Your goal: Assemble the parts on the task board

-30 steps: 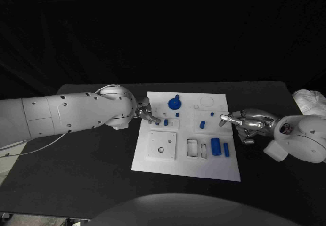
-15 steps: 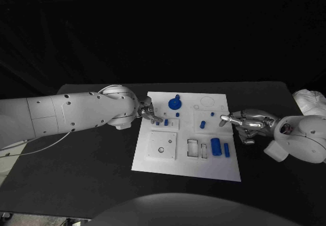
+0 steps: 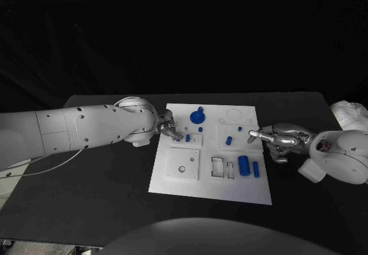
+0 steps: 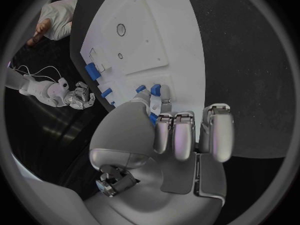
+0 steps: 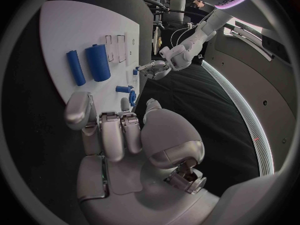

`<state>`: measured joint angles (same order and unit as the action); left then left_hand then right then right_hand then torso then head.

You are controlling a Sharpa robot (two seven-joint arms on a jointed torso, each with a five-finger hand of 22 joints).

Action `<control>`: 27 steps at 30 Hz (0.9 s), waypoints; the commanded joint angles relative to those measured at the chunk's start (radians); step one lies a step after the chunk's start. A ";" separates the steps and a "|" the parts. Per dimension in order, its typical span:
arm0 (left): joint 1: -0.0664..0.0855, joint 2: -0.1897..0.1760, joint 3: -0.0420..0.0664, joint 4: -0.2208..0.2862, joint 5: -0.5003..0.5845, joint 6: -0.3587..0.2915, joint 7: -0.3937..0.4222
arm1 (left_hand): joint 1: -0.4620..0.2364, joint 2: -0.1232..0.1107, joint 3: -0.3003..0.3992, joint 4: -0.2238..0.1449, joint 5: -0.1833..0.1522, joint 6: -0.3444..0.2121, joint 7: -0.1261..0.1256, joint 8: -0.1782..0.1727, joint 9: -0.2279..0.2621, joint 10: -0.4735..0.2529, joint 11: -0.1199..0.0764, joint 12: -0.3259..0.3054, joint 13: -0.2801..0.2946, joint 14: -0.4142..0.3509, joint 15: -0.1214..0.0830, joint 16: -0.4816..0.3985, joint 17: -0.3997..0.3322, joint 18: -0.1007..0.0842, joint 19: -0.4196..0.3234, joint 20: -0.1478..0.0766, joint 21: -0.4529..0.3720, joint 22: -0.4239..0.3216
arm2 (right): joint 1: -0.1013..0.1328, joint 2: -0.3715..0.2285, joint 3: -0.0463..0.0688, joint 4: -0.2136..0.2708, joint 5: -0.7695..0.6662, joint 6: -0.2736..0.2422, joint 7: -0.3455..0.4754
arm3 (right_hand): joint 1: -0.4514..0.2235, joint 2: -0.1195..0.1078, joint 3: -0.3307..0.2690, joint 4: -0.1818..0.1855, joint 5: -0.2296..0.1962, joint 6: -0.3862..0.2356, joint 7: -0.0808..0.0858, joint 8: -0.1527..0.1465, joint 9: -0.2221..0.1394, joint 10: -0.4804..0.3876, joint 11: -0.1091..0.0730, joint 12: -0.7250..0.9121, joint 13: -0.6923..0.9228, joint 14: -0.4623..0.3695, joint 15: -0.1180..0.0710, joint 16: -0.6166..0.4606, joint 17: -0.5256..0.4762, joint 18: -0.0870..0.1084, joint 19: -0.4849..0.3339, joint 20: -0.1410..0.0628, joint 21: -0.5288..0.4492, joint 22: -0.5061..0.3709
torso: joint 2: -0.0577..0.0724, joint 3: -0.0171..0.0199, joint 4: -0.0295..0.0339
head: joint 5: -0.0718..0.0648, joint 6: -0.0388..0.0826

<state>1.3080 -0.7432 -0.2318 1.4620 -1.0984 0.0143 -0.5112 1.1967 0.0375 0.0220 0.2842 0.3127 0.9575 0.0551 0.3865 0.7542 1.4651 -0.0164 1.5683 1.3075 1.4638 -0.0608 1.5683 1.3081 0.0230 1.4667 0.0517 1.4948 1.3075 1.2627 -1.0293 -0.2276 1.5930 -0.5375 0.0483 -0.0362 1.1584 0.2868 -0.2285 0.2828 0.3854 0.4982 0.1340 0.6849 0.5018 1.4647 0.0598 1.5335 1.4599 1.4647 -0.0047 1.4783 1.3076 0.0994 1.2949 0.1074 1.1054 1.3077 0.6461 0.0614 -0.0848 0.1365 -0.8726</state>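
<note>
Blue parts are mostly lying loose on the white task board, so assembly looks barely begun. Left hand is reaching for a small blue peg over the board's left side; right hand is hovering at the right edge, fingers curled, holding nothing.

Parts on task board, mid-table

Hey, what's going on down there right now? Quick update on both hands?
Left hand at task board's left edge, fingers near small blue part. Right hand at right edge, holding nothing visible. Big blue cylinder lies untouched. Nothing in the way.
</note>
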 commanded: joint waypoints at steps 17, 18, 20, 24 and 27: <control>-0.004 0.008 0.001 -0.002 0.035 -0.027 0.042 | 0.193 0.000 0.105 -0.017 0.076 0.002 -0.018 0.028 0.056 0.106 -0.011 0.003 0.263 0.107 -0.010 0.002 0.263 -0.004 0.058 -0.009 0.001 0.238 | -0.001 -0.001 0.000 -0.002 -0.004 0.028 -0.012 | 0.006 0.002 0.007 0.001 0.003 -0.003 0.001 -0.005 -0.002 0.035 -0.008 -0.004 0.054 0.023 0.001 -0.004 0.160 0.004 -0.009 0.000 -0.008 0.126 | 0.001 -0.0009 0.0002 | 0.007 0.000; -0.004 0.008 0.001 -0.002 0.036 -0.027 0.042 | 0.201 -0.001 0.120 -0.015 0.059 0.000 -0.018 0.029 0.058 0.106 -0.011 0.003 0.263 0.107 -0.010 0.002 0.263 -0.004 0.058 -0.009 0.001 0.238 | -0.001 -0.001 0.000 -0.002 -0.004 0.028 -0.013 | 0.006 0.002 0.007 0.001 0.003 -0.003 0.001 -0.005 -0.002 0.035 -0.008 -0.004 0.054 0.023 0.001 -0.004 0.160 0.004 -0.009 0.000 -0.008 0.126 | 0.001 -0.0008 0.0001 | 0.006 0.000; -0.004 0.007 0.001 -0.002 0.038 -0.025 0.040 | 0.219 -0.023 0.180 0.000 0.033 -0.002 -0.016 0.033 0.067 0.106 -0.011 0.003 0.263 0.107 -0.010 0.002 0.263 -0.004 0.059 -0.008 0.002 0.238 | -0.001 0.000 0.000 -0.002 -0.004 0.028 -0.013 | 0.006 0.002 0.007 0.001 0.003 -0.003 0.001 -0.005 -0.002 0.035 -0.008 -0.004 0.054 0.023 0.001 -0.004 0.160 0.004 -0.009 0.000 -0.008 0.126 | 0.001 -0.0009 -0.0003 | 0.007 0.000; -0.004 0.007 0.001 -0.002 0.039 -0.022 0.036 | 0.218 -0.040 0.227 0.004 0.030 0.005 -0.018 0.044 0.078 0.106 -0.011 0.003 0.263 0.107 -0.010 0.002 0.263 -0.005 0.060 -0.009 0.004 0.239 | -0.001 0.000 0.000 -0.002 -0.004 0.030 -0.015 | 0.007 0.003 0.009 0.001 0.003 -0.002 0.002 -0.005 -0.002 0.035 -0.007 -0.004 0.054 0.023 0.002 -0.004 0.160 0.004 -0.010 0.000 -0.009 0.126 | 0.001 -0.0010 -0.0002 | 0.007 0.000; -0.004 0.007 0.001 -0.002 0.040 -0.020 0.033 | 0.216 -0.059 0.274 0.004 0.029 0.007 -0.021 0.058 0.093 0.106 -0.012 0.003 0.263 0.107 -0.013 0.002 0.263 -0.005 0.061 -0.010 0.004 0.239 | -0.002 0.001 0.000 -0.003 -0.004 0.031 -0.016 | 0.007 0.003 0.009 0.001 0.003 -0.002 0.002 -0.005 -0.002 0.035 -0.007 -0.004 0.054 0.023 0.002 -0.004 0.160 0.004 -0.010 0.000 -0.009 0.126 | 0.001 -0.0008 -0.0003 | 0.008 0.000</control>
<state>1.3047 -0.7389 -0.2315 1.4591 -1.0685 0.0008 -0.4867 1.4163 -0.0065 0.2436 0.3275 0.3424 0.9549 0.0453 0.4400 0.8429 1.4650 -0.0236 1.5683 1.3074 1.4651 -0.0669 1.5683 1.3078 0.0231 1.4667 0.0516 1.4949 1.3074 1.2622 -1.0294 -0.2276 1.5901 -0.5375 0.0576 -0.0496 1.1582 0.2866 -0.2228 0.2829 0.3854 0.4982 0.1340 0.6849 0.5008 1.4649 0.0596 1.5341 1.4599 1.4633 -0.0031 1.4782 1.3074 0.0994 1.2912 0.1110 1.1008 1.3074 0.6470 0.0604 -0.0848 0.1437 -0.8726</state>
